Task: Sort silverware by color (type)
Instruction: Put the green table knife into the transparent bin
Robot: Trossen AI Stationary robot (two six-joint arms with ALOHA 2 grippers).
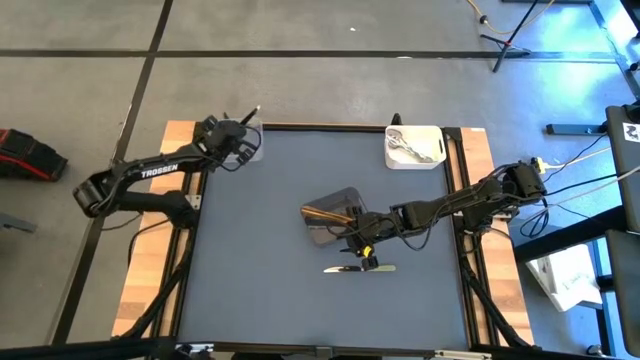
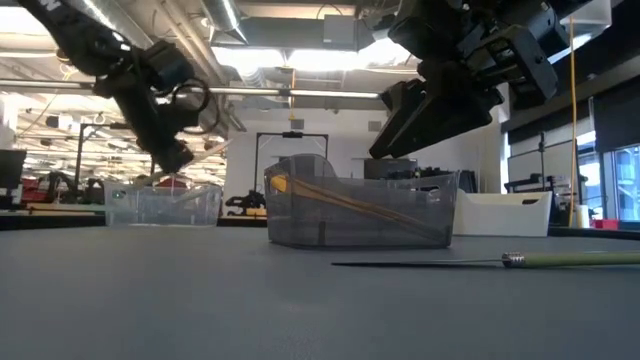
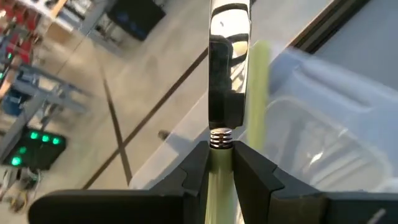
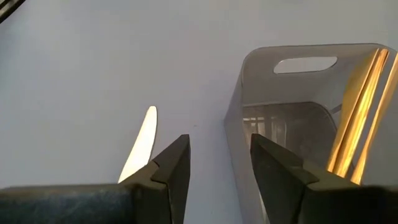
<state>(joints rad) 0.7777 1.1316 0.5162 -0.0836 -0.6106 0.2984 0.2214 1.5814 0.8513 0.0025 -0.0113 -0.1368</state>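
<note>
My left gripper [image 1: 243, 130] hangs at the table's far left corner over a clear tub [image 1: 252, 145], shut on a knife [image 3: 227, 62] with a pale-green handle. Inside that tub lies another pale-green handle [image 3: 258, 87]. My right gripper [image 4: 217, 168] stands open near the table's middle, beside a dark grey tub [image 1: 335, 215] holding thin gold pieces [image 4: 360, 118]. Just nearside of it a second green-handled knife [image 1: 360, 268] lies flat on the table, its blade [image 4: 140, 146] showing past my right fingers. Silver spoons lie in a white tub [image 1: 415, 145]. My left gripper pinches the knife's pale-green handle [image 3: 219, 163] between its two fingers, just behind the ringed collar where the blade begins. The knife runs along the fingers, and its shiny blade sticks out past the fingertips. It is lifted clear, above the clear tub's edge.
The three tubs stand apart: clear at far left, white at far right, dark grey in the middle. Bare grey mat lies to the left of the middle and along the near edge. Wooden boards and metal frame rails border the mat on both sides.
</note>
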